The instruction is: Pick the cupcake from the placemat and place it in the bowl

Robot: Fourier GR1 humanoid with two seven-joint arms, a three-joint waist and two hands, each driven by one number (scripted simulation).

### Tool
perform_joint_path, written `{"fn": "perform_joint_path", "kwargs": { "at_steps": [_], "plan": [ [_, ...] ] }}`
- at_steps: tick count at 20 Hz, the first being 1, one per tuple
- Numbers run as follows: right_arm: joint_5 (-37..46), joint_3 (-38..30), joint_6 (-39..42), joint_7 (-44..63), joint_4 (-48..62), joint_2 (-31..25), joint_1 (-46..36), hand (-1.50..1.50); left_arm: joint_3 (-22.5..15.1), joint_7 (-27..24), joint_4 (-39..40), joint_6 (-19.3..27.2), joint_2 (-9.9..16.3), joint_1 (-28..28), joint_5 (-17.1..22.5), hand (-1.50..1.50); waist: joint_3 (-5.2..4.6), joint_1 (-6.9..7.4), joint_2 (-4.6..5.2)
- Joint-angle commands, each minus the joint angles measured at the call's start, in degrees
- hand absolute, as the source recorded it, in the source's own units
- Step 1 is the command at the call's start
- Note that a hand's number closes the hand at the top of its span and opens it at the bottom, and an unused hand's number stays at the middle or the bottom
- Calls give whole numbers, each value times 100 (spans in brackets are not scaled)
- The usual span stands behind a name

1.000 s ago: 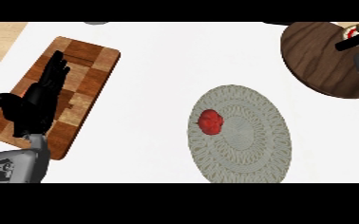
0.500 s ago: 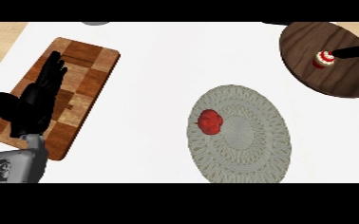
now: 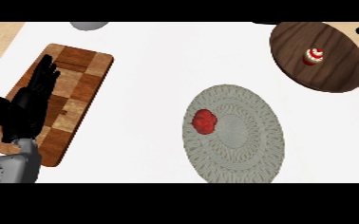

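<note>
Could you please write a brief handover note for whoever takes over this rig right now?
Left hand: open, fingers straight, resting over the wooden cutting board at the view's left. It holds nothing.
Right hand: not in view.
Cupcake: already inside the dark wooden bowl at the upper right.
Grey round placemat: at centre right, with only a red item lying on its left part.
Done: the cupcake appears placed in the bowl, with no hand on it.
Left: nothing obvious. Just confirm that the cupcake has settled, and keep both hands away from the bowl.
</note>
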Motion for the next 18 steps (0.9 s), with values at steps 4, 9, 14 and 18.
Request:
{"fn": "perform_joint_path", "kwargs": {
  "at_steps": [4,9,14,18],
  "plan": [
    [-1113,-338,998,-431,-1579,546,1413,-150,84,-56,-140,78,-26,298,-83,0,-27,-211,-90],
    [-1684,-417,1881,-223,-3164,811,2494,-150,144,66,-85,43,22,183,-67,0,-33,-280,-90],
    [-2396,-474,2701,113,-4945,1363,3503,-150,120,45,-161,-10,-12,130,-55,0,-28,-194,-55],
    [-2927,-486,2878,24,-6004,1963,4221,-150,59,-234,-160,-104,-119,381,-96,0,-21,-66,-19]
  ]
}}
